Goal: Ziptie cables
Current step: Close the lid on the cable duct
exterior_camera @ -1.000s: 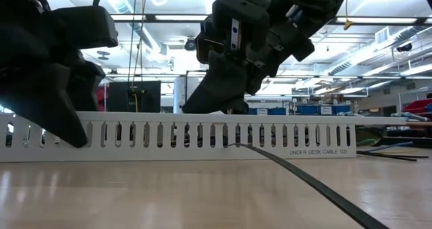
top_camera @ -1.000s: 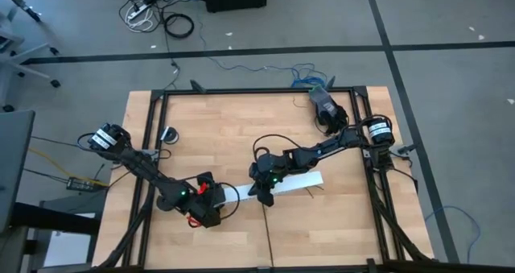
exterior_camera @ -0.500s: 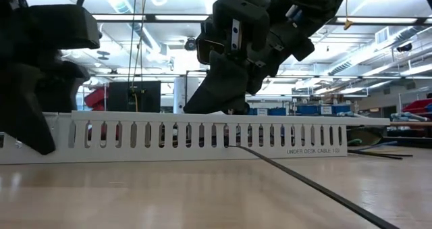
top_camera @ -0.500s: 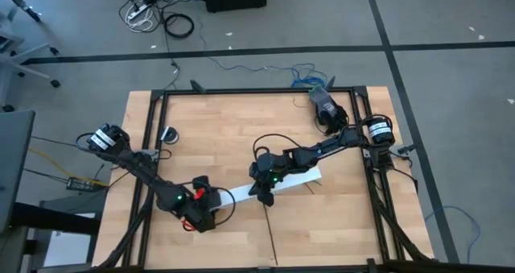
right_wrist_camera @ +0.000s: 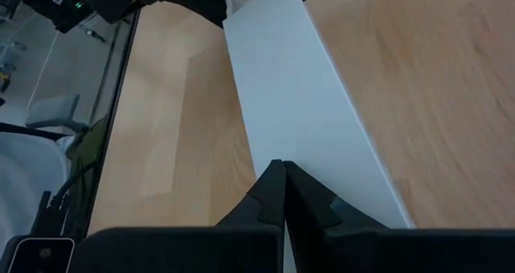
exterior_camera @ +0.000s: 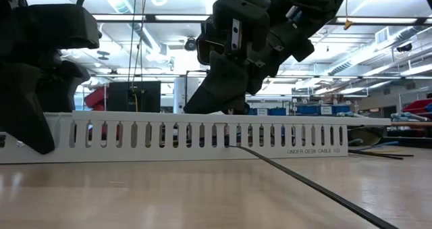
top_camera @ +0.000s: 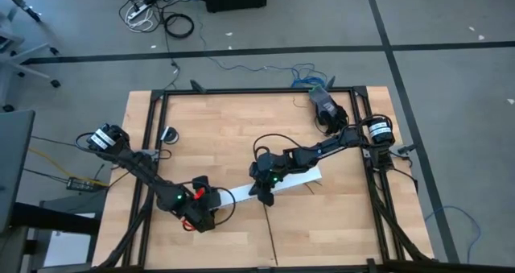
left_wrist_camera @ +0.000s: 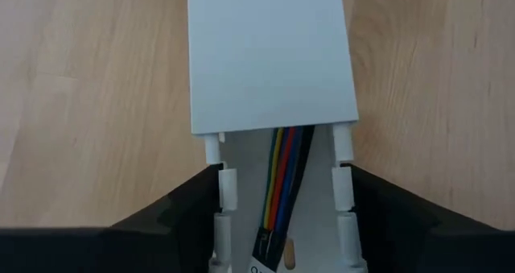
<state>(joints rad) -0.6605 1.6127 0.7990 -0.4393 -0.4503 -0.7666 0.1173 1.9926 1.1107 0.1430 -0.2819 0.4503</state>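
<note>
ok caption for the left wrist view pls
Left tool straddling the white slotted channel, coloured cables running under its cover.

table [top_camera: 241,128]: light wood, plank pattern in pale tan and honey; black frame along edges
channel [exterior_camera: 202,136]: white, row of dark vertical slots along the side; small dark lettering near one end
channel cover [left_wrist_camera: 269,55]: plain white, no pattern
cables [left_wrist_camera: 286,172]: yellow, red, blue and black strands side by side inside the channel, ending in a black connector
ziptie [exterior_camera: 317,187]: black, plain
left gripper [left_wrist_camera: 278,225]: black fingers
right gripper [right_wrist_camera: 278,200]: black fingers
arms [top_camera: 322,148]: dark, with white-labelled joints near table edges; red and green spots on the left one
floor [top_camera: 451,88]: grey, crossed by dark lines
</note>
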